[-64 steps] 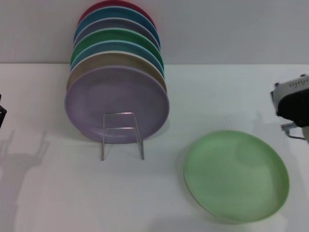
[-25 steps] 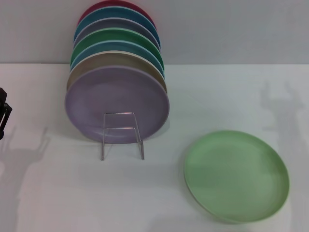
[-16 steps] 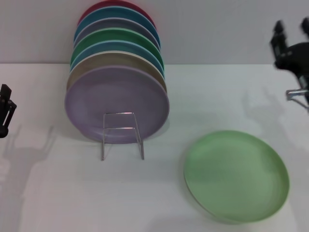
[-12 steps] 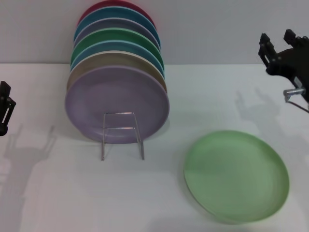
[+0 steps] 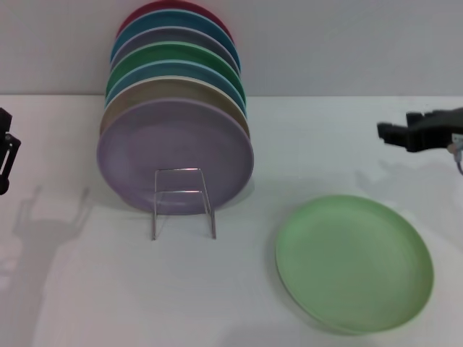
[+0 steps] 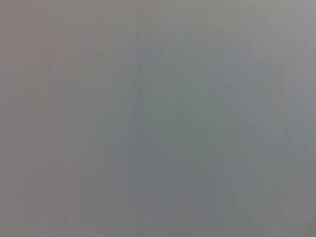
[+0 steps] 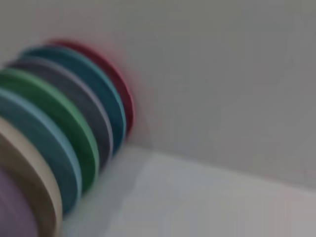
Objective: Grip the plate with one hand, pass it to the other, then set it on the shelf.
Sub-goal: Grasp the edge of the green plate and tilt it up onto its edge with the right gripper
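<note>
The pale light-green plate (image 5: 354, 262) lies flat on the white table at the front right. The wire shelf (image 5: 183, 201) stands at the centre left, its small front loop in front of a row of upright plates. My right gripper (image 5: 396, 129) hovers above the table behind the plate, pointing left, open and empty, clear of the plate. My left gripper (image 5: 4, 155) shows only partly at the far left edge, away from everything. The left wrist view shows only blank grey.
Several coloured plates stand on the shelf, with a lavender one (image 5: 176, 153) in front and an emerald-green one (image 5: 177, 54) further back. The right wrist view shows this row (image 7: 59, 133) from the side. The grey wall (image 5: 347, 43) runs behind the table.
My right gripper has come further into view at the right and turned level, pointing left behind the plate. My left gripper shifted slightly at the left edge. The plate has not moved.
</note>
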Robot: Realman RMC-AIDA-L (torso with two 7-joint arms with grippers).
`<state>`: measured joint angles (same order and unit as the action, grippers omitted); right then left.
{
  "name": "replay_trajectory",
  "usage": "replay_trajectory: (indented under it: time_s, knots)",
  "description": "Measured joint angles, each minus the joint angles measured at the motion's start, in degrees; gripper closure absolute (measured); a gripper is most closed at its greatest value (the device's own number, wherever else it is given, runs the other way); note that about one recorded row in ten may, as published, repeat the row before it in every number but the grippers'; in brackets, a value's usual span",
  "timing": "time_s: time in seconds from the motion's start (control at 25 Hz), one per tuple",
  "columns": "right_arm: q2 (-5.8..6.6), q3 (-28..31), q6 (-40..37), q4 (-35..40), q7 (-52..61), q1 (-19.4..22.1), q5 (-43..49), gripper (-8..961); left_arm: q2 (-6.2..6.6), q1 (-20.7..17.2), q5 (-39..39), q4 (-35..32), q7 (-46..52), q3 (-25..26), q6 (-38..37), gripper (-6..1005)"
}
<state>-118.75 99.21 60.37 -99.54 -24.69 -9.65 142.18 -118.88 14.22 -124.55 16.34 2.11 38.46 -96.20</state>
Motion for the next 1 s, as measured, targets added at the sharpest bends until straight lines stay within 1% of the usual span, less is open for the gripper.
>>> replay_trajectory:
  time_s: [0.08,0.12,0.16,0.24,0.28,0.32,0.36,0.52,0.84,0.92,1.0]
  knots:
    - [0.02,3.4,9.0,0.3,1.6,-3.9,3.1,439,0.07,0.1,0.0,0.7,0.0,-0.1,-0.6,185]
    - [0.0,6.5,15.9,1.6,2.5,-7.2,5.1,439,0.09,0.3,0.0,1.0,0.0,-0.1,-1.2,186]
    - [0.0,6.5,15.9,1.6,2.5,-7.2,5.1,439,0.09,0.3,0.0,1.0,0.0,-0.1,-1.2,186]
    - [0.14,9.5,21.5,3.9,2.9,-10.4,5.8,439,0.11,0.5,0.0,1.0,0.0,-0.1,-1.4,186]
    - [0.37,10.9,23.9,5.6,3.1,-12.0,6.0,439,0.13,0.6,0.0,1.0,0.0,-0.1,-1.4,186]
    - [0.76,13.1,27.5,8.9,3.3,-14.5,6.6,439,0.14,0.8,0.0,0.9,-0.1,-0.1,-1.5,186]
    - [0.76,13.1,27.5,8.9,3.3,-14.5,6.6,439,0.14,0.8,0.0,0.9,-0.1,-0.1,-1.5,186]
    - [1.2,14.7,29.8,15.5,3.2,-17.4,10.0,438,0.14,0.8,0.0,0.5,-0.1,-0.1,-1.7,185]
    - [1.21,15.1,29.6,19.2,2.2,-17.7,11.7,439,0.08,0.8,0.0,0.2,-0.2,-0.1,-1.6,186]
    - [0.92,15.5,29.1,22.1,1.1,-17.7,11.7,440,0.05,0.7,0.0,0.2,-0.1,-0.1,-1.6,186]
    - [0.8,15.7,28.7,23.1,0.8,-17.8,11.7,440,0.05,0.7,0.0,0.2,0.0,-0.1,-1.6,186]
